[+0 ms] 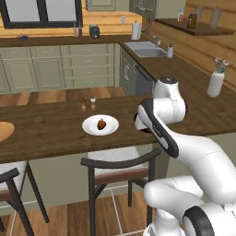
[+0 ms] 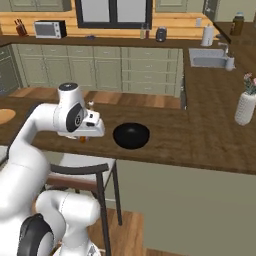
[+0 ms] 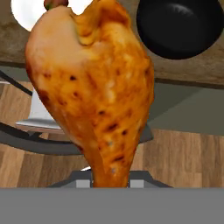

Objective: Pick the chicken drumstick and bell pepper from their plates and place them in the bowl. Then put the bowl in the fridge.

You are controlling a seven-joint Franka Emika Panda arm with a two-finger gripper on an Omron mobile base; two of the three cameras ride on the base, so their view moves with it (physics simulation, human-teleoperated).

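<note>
The glossy orange-brown chicken drumstick (image 3: 92, 92) hangs thick end down in my gripper (image 3: 110, 183), which is shut on it; it looms large in the hand view. In the right base view the gripper (image 2: 83, 137) hovers at the counter's near edge, left of the black bowl (image 2: 131, 135), which is also seen from the hand (image 3: 179, 26). The dark red bell pepper (image 1: 101, 123) lies on the white plate (image 1: 110, 129). The tan wooden plate (image 1: 3, 130) sits bare at the far left. The fridge is out of view.
Dark stools (image 1: 117, 166) stand under the counter's near edge. Small shakers (image 1: 87, 103) stand behind the white plate. A white vase with flowers (image 2: 246, 105) is on the right counter, and the sink (image 1: 146, 50) lies further back.
</note>
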